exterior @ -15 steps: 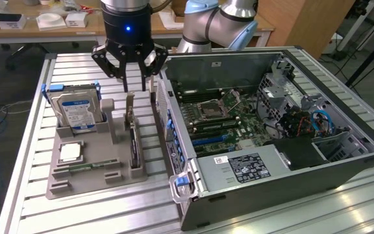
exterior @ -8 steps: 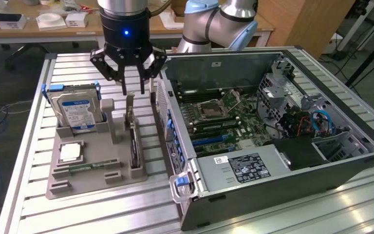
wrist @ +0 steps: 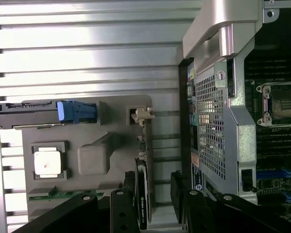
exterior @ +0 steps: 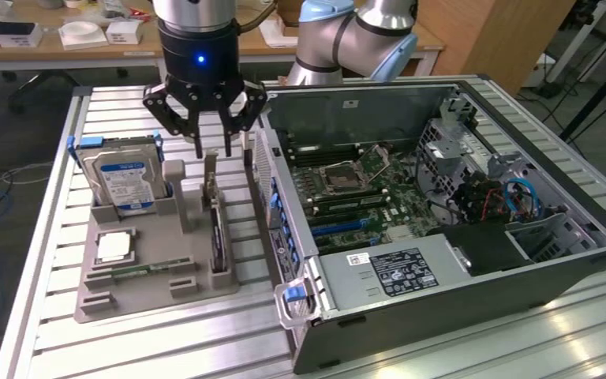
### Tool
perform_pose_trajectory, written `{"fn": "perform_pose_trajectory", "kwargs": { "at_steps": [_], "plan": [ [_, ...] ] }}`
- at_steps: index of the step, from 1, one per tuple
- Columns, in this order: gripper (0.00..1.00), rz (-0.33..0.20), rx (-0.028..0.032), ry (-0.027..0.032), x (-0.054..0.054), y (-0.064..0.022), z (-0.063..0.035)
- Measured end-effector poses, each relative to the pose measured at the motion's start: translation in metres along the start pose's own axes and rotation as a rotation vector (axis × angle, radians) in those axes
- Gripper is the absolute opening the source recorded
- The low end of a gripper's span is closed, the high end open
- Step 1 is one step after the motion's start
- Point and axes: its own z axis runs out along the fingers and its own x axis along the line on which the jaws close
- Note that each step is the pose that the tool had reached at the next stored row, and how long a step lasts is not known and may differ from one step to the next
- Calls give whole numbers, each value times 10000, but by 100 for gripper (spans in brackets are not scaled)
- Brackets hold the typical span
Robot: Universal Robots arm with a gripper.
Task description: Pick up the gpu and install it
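Fingers partly open, the black end effector (exterior: 212, 148) hovers above the thin black gpu card (exterior: 217, 230), which stands on edge in a grey moulded holder (exterior: 145, 296), likely so its top edge can be gripped.

Nothing really legible here tbh. The hard drive (exterior: 122, 183) has a blue-white label and the power supply (exterior: 387, 272) a black one with white print, both too small to read.

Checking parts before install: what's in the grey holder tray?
An upright hard drive, the gpu on edge, a processor lying flat and a memory stick on edge. The tray covers the standing parts' lower edges.
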Motion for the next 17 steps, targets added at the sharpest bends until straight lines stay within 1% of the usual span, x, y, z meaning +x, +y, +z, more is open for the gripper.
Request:
{"fn": "perform_pose_trajectory", "kwargs": {
  "at_steps": [17],
  "plan": [
    [43,0,0,0,85,-11,96]
  ]
}}
